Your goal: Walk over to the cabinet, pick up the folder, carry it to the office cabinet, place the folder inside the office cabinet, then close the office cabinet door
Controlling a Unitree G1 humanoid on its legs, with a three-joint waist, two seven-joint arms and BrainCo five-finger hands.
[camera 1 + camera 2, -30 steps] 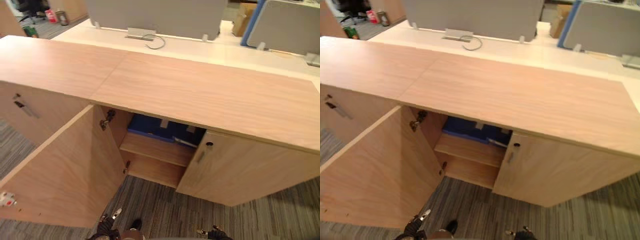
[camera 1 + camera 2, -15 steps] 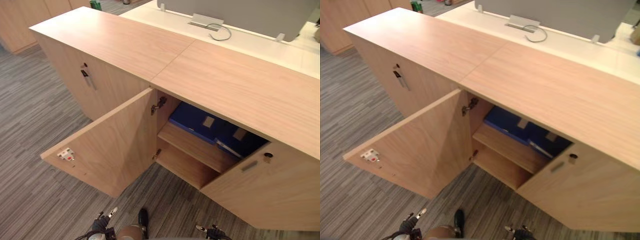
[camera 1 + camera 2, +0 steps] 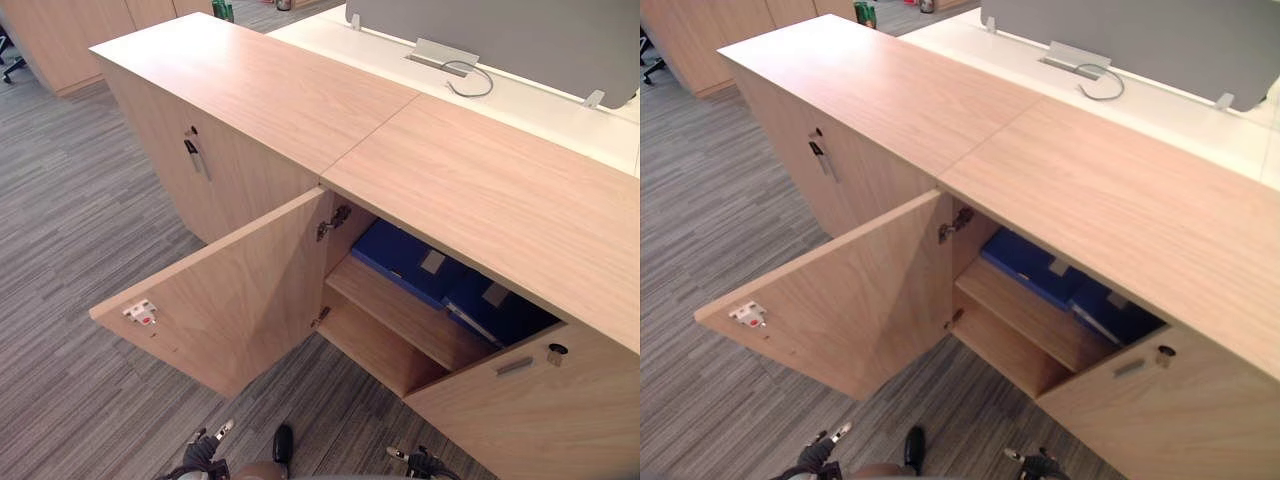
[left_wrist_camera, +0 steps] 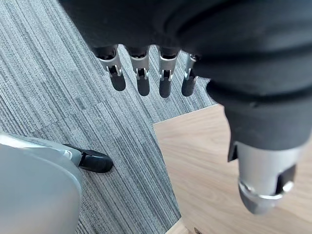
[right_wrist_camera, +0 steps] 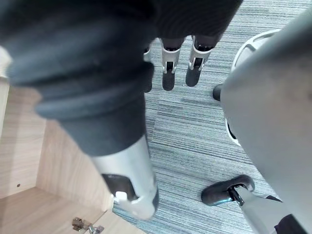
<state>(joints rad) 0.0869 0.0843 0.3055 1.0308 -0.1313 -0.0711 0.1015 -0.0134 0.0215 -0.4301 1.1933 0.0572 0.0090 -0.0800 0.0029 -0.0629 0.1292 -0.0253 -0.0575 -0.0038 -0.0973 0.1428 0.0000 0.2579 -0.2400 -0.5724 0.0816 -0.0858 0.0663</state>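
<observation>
L hand (image 4: 185, 44), R hand (image 5: 107, 68): silver fingers, dark tips.

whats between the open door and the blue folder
In the left eye view, only a metal hinge and a bare strip of shelf lie between the open door and the blue folder.

The right hand (image 5: 122, 146), silver with dark-tipped fingers (image 5: 168, 73) under a dark ribbed cover, hangs with fingers straight over grey striped carpet (image 5: 195, 131), just beside a light wooden cabinet panel (image 5: 29, 161). A small metal hinge (image 5: 83, 225) sits on that panel.
</observation>
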